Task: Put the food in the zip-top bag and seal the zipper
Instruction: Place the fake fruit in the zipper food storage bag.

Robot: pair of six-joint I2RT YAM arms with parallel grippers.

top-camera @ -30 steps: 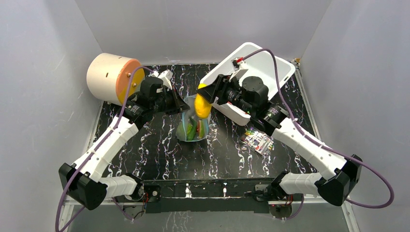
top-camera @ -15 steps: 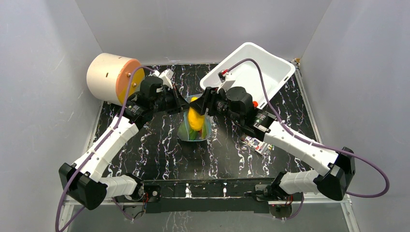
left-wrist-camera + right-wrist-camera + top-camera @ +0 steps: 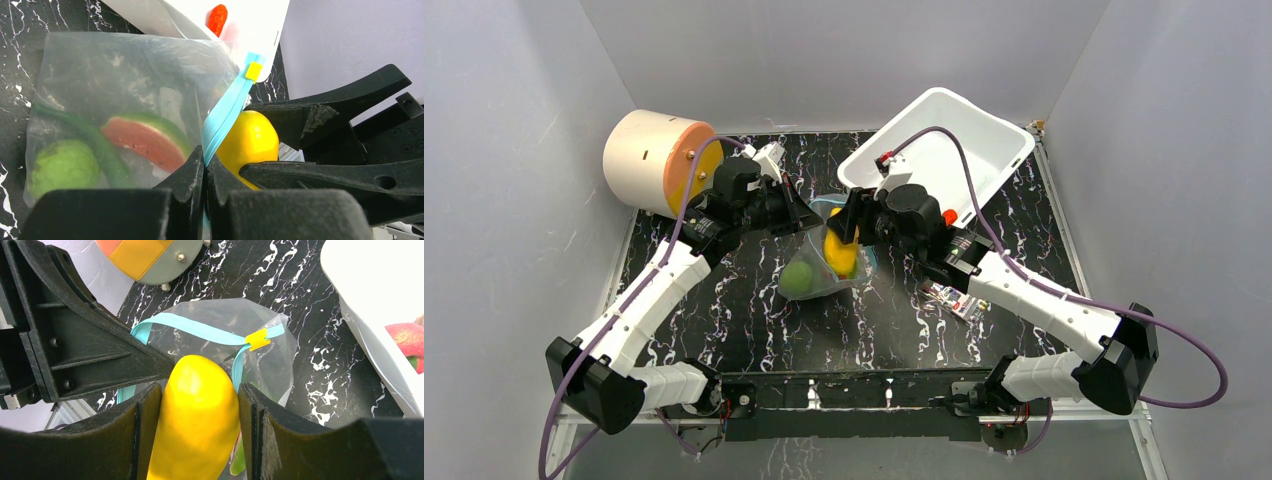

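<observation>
Black marbled surface [image 3: 754,320], and your zip-top bag [image 3: 809,285] sits just near-left of the white bin [image 3: 984,130], mouth turned toward the bin. Your left fingers [image 3: 195,170] are pinched tight on the teal zipper [image 3: 225,117]. Your right fingers [image 3: 250,415] are clamped on a yellow fruit [image 3: 200,405], its long axis running across the fingers, tip right at the bag's mouth. A green fruit [image 3: 62,167] and a watermelon slice [image 3: 142,142] are already inside.

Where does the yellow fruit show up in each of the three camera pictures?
Top external: centre, yellow fruit at the mouth of the clear bag.
Left wrist: right of centre, behind the teal zipper.
Right wrist: bottom centre, gripped by the right pincer.
Shared landmark: the clear bag, in all three.
</observation>
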